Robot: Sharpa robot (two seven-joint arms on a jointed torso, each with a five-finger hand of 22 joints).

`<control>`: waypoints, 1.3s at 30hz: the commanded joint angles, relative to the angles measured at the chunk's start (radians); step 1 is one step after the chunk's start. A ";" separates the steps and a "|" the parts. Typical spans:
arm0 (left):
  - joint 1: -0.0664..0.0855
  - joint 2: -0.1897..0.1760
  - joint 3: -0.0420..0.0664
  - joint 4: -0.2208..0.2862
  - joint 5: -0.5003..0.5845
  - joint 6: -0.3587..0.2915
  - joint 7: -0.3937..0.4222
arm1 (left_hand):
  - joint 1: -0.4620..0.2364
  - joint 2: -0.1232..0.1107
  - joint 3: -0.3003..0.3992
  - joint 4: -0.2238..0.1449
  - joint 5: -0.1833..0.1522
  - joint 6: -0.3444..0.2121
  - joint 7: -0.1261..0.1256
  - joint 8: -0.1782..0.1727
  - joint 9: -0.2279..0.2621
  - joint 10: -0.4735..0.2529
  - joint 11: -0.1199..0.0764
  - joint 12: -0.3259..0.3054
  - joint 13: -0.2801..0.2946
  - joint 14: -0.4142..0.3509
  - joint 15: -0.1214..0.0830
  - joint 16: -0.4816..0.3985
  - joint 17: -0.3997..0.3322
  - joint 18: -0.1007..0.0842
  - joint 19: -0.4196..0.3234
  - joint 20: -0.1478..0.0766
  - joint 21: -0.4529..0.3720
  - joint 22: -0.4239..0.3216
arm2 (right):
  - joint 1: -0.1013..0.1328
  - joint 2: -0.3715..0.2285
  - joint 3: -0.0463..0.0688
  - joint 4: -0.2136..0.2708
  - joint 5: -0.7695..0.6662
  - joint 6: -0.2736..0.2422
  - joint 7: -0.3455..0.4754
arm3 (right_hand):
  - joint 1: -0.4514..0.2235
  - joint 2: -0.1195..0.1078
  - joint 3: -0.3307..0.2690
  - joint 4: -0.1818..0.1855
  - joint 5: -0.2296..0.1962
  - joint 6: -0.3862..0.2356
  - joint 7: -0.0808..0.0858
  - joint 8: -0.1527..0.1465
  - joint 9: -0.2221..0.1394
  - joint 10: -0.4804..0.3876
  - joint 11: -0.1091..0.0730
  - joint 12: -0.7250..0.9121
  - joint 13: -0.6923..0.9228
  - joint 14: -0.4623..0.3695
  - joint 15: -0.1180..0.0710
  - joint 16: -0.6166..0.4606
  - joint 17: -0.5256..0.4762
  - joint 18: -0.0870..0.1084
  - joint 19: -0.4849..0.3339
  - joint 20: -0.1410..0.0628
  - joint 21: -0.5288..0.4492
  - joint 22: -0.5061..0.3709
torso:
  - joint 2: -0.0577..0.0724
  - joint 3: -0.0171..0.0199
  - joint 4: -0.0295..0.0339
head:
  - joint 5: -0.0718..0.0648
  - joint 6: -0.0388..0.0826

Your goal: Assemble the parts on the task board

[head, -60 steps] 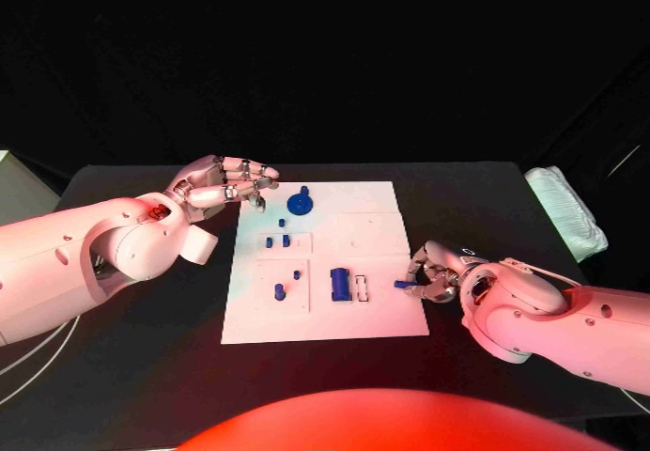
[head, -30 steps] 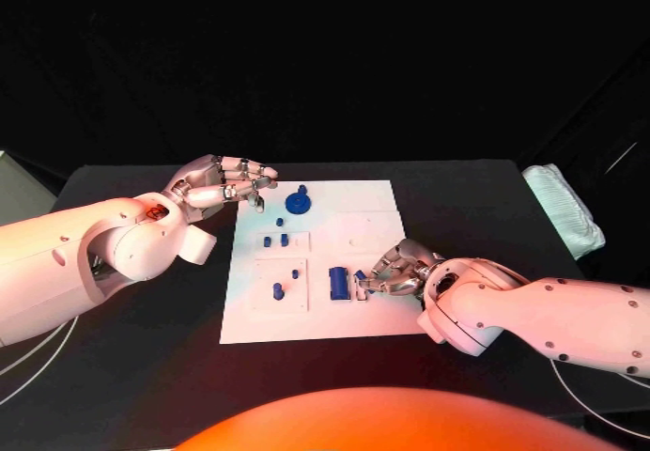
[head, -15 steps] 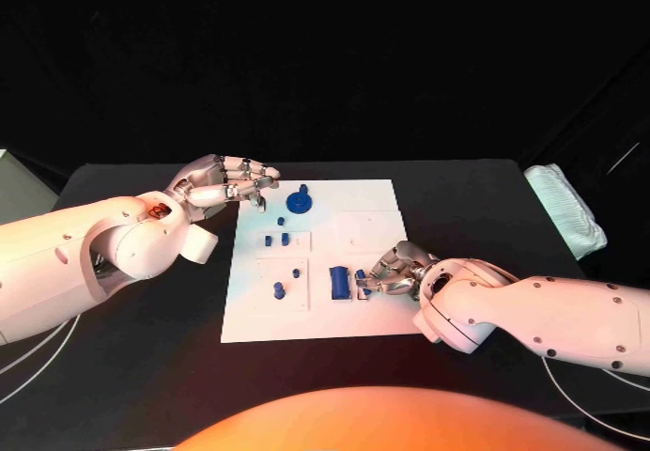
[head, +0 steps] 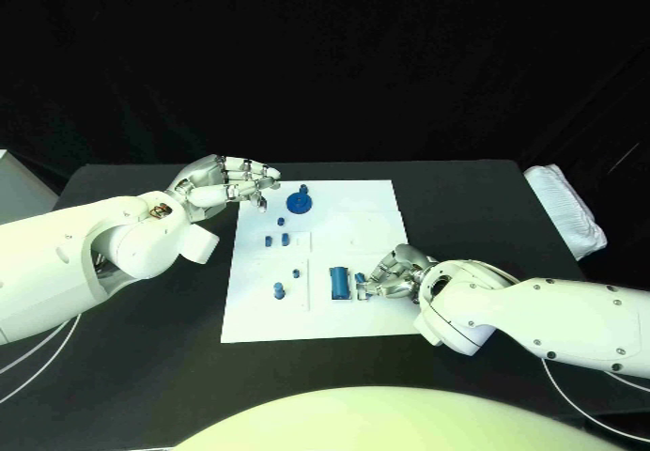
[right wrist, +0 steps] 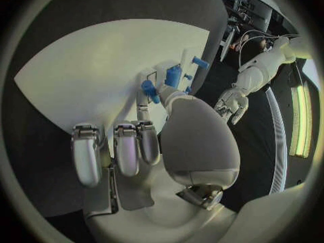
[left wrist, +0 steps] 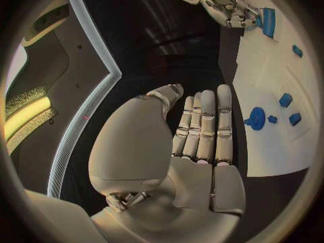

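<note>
Black tabletop, carrying the items below, listed from left to right in the head view.

Left hand: silver, on a white arm, set at the far left corner of the task board. Fingers lie straight and side by side in the left wrist view, thumb apart, nothing held. It hangs over the board's edge; it is well clear of the board.

Task board: white plate in the middle of the tabletop, long side running away from the robot.

Round blue part: disc with a raised stub, at the far end of the board, just beside the left hand's fingertips.

Small blue parts: a pair side by side in the board's left-hand column, with one smaller piece beyond them.

Two further blue parts: nearer the robot, same column.

Blue block: upright oblong, mid-board, near end.

Right hand: silver, fingers curled down above the board just right of the blue block, pinching a small blue part between fingertips, seen in the right wrist view.

White folded cloth: at the tabletop's right edge, well apart from the board.
</note>
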 commanded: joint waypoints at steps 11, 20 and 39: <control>0.000 0.001 0.001 0.001 0.000 0.019 -0.001 | 0.006 0.000 -0.004 0.007 -0.001 0.001 0.003 0.003 -0.002 -0.009 0.002 -0.001 -0.002 -0.003 0.008 -0.005 0.002 0.005 0.010 0.000 -0.006 -0.002 | -0.005 0.001 -0.001 0.017 -0.023 0.026 0.009 | -0.015 0.006 0.002 0.004 -0.006 0.003 0.004 0.007 0.003 0.085 -0.005 0.008 0.234 0.104 -0.002 0.004 0.263 -0.007 0.105 -0.006 0.006 0.263 | 0.002 0.0002 0.0005 | 0.001 0.000; 0.000 0.001 0.001 -0.002 0.000 0.019 -0.003 | 0.006 0.000 -0.004 0.007 -0.001 0.001 0.003 0.003 -0.002 -0.009 0.002 -0.001 -0.002 -0.003 0.008 -0.005 0.002 0.005 0.010 0.000 -0.006 -0.002 | -0.005 0.001 -0.001 0.022 -0.028 0.015 0.028 | -0.112 0.003 -0.033 0.012 -0.006 0.001 0.005 0.012 0.009 0.085 -0.003 0.007 0.235 0.104 -0.001 0.004 0.263 -0.007 0.105 -0.005 0.006 0.263 | 0.001 0.0010 0.0003 | 0.001 0.000; 0.000 0.000 0.001 -0.004 0.000 0.021 -0.009 | 0.005 0.000 -0.005 0.009 0.000 0.001 0.003 0.003 -0.002 -0.010 0.002 -0.001 -0.002 -0.003 0.008 -0.005 0.002 0.005 0.010 0.000 -0.007 -0.002 | -0.005 -0.018 -0.001 0.025 -0.058 0.055 0.052 | -0.078 -0.002 -0.052 -0.035 -0.003 -0.009 0.002 0.017 0.015 0.084 -0.006 0.003 0.235 0.104 -0.003 0.004 0.263 -0.007 0.105 -0.007 0.006 0.263 | 0.001 0.0001 0.0015 | 0.002 0.000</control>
